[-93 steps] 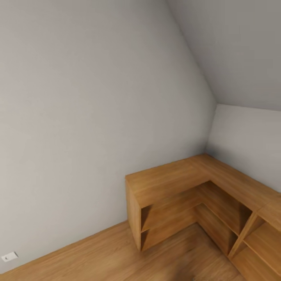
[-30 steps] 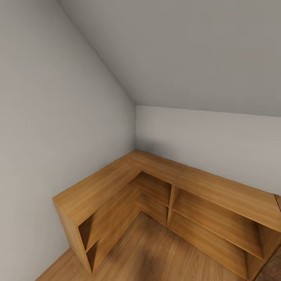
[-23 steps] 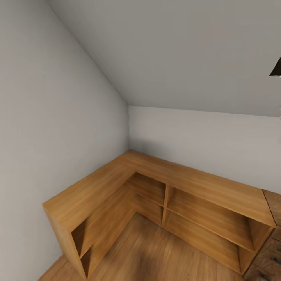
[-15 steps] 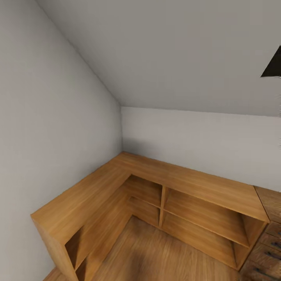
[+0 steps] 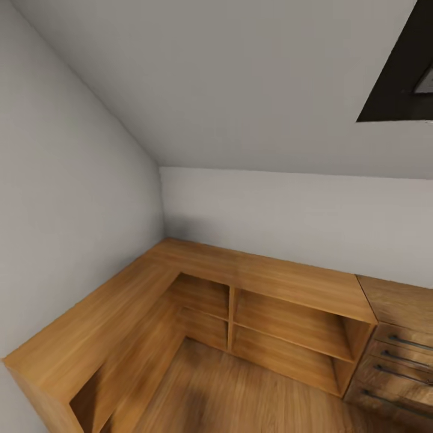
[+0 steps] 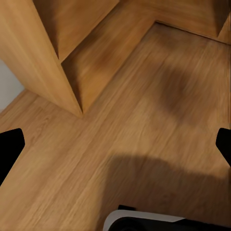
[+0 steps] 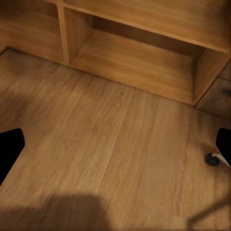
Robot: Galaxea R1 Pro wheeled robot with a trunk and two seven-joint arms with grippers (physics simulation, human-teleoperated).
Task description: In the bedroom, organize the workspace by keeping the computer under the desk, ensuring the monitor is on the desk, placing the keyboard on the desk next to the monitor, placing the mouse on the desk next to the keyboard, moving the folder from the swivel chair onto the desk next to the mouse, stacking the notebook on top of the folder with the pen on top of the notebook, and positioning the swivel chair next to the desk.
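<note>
- View has swung rightward: L-shaped wooden shelf unit (image 5: 198, 282) shifted left, drawer chest (image 5: 397, 355) and dark panel (image 5: 400, 66) entered.
- Left hand (image 6: 115, 144) and right hand (image 7: 115, 144): fingertips wide apart, holding nothing.
- Judgement: robot in transit; no task items sighted.

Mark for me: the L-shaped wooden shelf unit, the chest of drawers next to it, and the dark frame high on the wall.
L-shaped wooden shelf unit (image 5: 258, 273): head view, on its top surface along the back wall.
Chest of drawers (image 5: 394, 355): head view, on a drawer front.
Dark frame (image 5: 397, 72): head view, on its black border.

Corner shelf unit (image 5: 258, 276) blocks ahead; floor (image 5: 240, 391) open.
</note>
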